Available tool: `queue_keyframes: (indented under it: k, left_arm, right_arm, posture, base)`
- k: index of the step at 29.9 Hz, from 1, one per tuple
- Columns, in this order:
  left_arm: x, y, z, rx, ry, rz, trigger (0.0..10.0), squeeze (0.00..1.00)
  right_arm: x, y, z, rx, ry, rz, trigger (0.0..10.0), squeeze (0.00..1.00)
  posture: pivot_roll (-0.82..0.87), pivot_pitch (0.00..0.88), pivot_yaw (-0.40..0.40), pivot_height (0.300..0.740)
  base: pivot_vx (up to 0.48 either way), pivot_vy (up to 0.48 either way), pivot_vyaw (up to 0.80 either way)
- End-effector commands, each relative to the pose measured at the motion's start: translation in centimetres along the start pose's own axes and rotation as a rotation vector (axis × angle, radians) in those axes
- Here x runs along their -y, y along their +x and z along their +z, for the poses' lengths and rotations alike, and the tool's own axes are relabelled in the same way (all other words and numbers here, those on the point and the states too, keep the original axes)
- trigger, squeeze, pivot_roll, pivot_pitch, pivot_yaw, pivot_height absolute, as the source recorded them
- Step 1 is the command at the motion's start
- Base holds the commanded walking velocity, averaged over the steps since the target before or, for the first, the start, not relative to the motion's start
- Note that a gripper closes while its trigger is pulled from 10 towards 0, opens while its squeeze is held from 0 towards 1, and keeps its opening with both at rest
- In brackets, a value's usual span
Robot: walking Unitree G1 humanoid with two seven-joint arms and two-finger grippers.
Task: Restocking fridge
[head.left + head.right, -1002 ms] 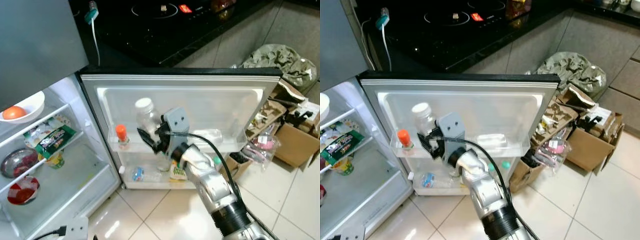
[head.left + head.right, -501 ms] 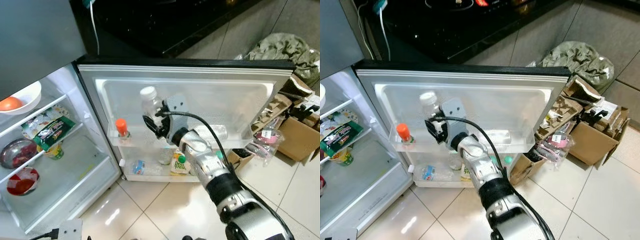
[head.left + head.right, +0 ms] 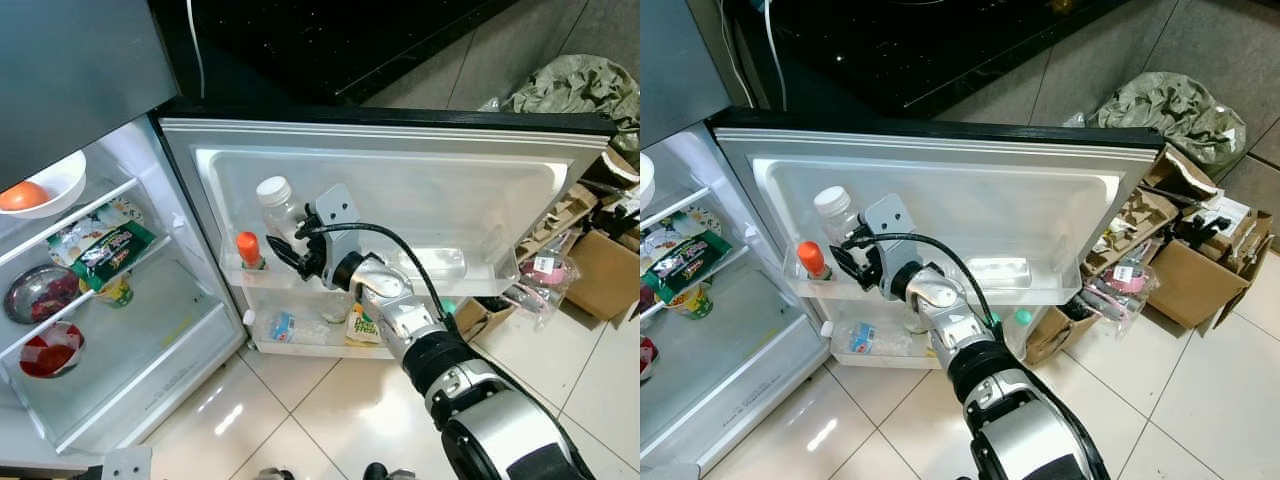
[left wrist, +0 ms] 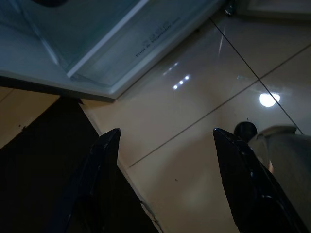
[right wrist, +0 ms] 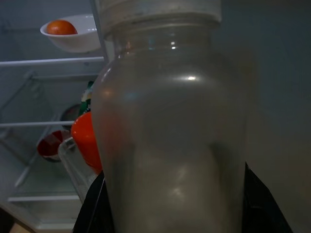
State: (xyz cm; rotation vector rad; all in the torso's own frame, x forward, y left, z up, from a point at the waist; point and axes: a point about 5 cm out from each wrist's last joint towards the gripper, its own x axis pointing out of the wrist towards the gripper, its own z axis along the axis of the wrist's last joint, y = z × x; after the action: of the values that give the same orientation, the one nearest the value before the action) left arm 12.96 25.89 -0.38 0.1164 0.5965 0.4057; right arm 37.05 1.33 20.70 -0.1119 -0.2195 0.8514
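One clear plastic bottle [image 3: 278,212] with a white cap is above the fridge door's upper shelf [image 3: 400,285] beside the orange-capped bottle [image 3: 248,251], gripped mid-body by the right hand [image 3: 290,247]; smooth and probably light, it could slip.

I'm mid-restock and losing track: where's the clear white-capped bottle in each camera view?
Left eye view: clear bottle above the upper door shelf, at the right gripper.
Right eye view: same bottle, left part of the door.
Right wrist view: bottle close up between the fingers.
Left wrist view: floor tiles, no bottle.
Shared landmark: the orange-capped bottle beside it.
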Motion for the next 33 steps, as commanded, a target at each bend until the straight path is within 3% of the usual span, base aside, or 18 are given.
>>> queue_keyframes:
  k: [1,10,11,12,13,14,15,19,20,21,22,33]
  left_arm:
    - [-1.0,-0.7,-1.4,-0.058,-0.003,0.028,10.0,0.00]
    - [-1.5,-1.5,-1.7,-0.068,0.000,0.046,10.0,0.00]
    - [-1.6,-1.5,-1.7,-0.068,-0.001,0.048,10.0,0.00]
    - [-1.6,-1.6,-1.7,-0.068,-0.002,0.050,10.0,0.00]
    - [-1.7,-1.6,-1.7,-0.068,-0.002,0.052,10.0,0.00]
    - [-1.7,-1.7,-1.7,-0.069,-0.002,0.053,10.0,0.00]
    - [-1.7,-1.7,-1.6,-0.070,-0.002,0.054,10.0,0.00]
    - [-1.7,-1.7,-1.6,-0.073,0.001,0.050,10.0,0.00]
    - [-1.4,-1.6,-1.6,-0.075,0.002,0.042,10.0,0.00]
    - [-1.4,-1.6,-1.6,-0.075,0.002,0.042,10.0,0.00]
    - [-1.2,-1.5,-1.5,-0.075,0.002,0.036,10.0,0.00]
    - [-0.4,-1.2,-1.5,-0.080,-0.003,0.016,10.0,0.00]
  right_arm:
    - [-3.7,1.5,0.1,0.019,0.056,0.091,10.0,0.00]
    - [-3.8,2.0,0.8,0.036,0.056,0.110,10.0,0.05]
    - [-4.0,2.2,0.8,0.035,0.057,0.116,10.0,0.33]
    - [-4.2,2.2,0.8,0.035,0.058,0.120,10.0,0.33]
    - [-4.3,2.3,0.8,0.032,0.062,0.124,10.0,0.80]
    - [-4.4,2.3,0.7,0.031,0.063,0.125,10.0,0.80]
    - [-4.5,2.2,0.6,0.029,0.068,0.126,10.0,1.00]
    - [-4.5,2.1,0.2,0.022,0.075,0.115,10.0,1.00]
    - [-4.1,1.7,-0.2,0.013,0.083,0.097,10.0,0.35]
    - [-4.1,1.7,-0.2,0.013,0.083,0.097,10.0,0.35]
    - [-3.7,1.5,-0.5,0.009,0.089,0.086,10.0,0.00]
    - [-1.9,0.7,-0.4,0.037,0.090,0.029,10.0,0.00]
  posture:
    - [0.21,0.341,-0.036,0.710]
    - [0.25,0.336,-0.043,0.710]
    - [0.25,0.333,-0.043,0.710]
    - [0.25,0.333,-0.043,0.710]
    - [0.26,0.332,-0.041,0.710]
    - [0.26,0.332,-0.041,0.710]
    - [0.25,0.332,-0.038,0.710]
    - [0.24,0.330,-0.035,0.710]
    - [0.23,0.328,-0.035,0.710]
    - [0.23,0.328,-0.035,0.710]
    - [0.22,0.326,-0.035,0.710]
    - [0.19,0.314,-0.036,0.710]
  base:
    - [0.000,0.000,0.00]
    - [0.000,0.000,0.00]
    - [0.000,0.000,0.00]
    - [0.000,0.000,0.00]
    - [0.000,0.000,0.00]
    - [0.000,0.000,0.00]
    - [0.000,0.000,0.00]
    - [0.000,0.000,0.00]
    - [0.000,0.000,0.00]
    - [0.000,0.000,0.00]
    - [0.000,0.000,0.00]
    - [0.000,0.000,0.00]
